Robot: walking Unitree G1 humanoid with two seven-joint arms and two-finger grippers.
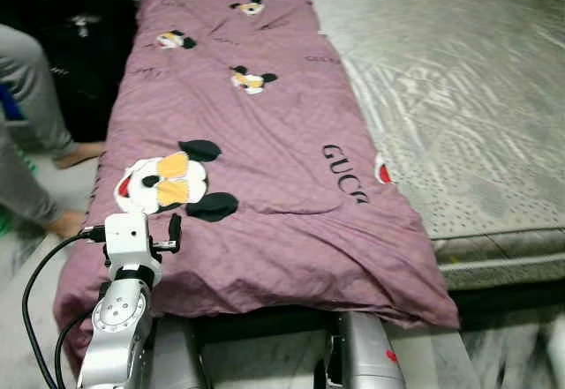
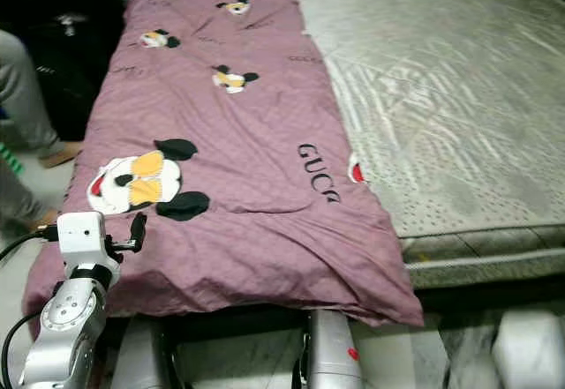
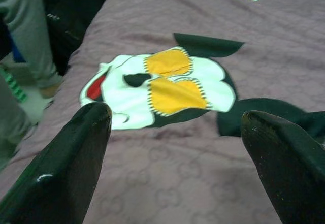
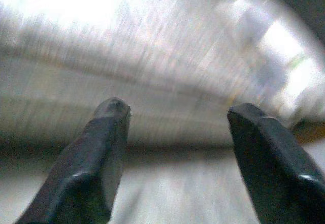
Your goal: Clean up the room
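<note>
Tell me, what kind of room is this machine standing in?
Most likely a bedroom. A wide grey bare mattress fills the view, and a long purple quilt printed with cartoon mouse heads lies spread along its left side. The left claw hovers open over that quilt.

A person's legs in grey trousers (image 1: pixel 26 98) are seen at the left edge of the frame, the feet set on the pale floor (image 1: pixel 26 257) — beside the bed. Dark furniture (image 1: pixel 88 36) is made out behind them, at upper left.
</note>
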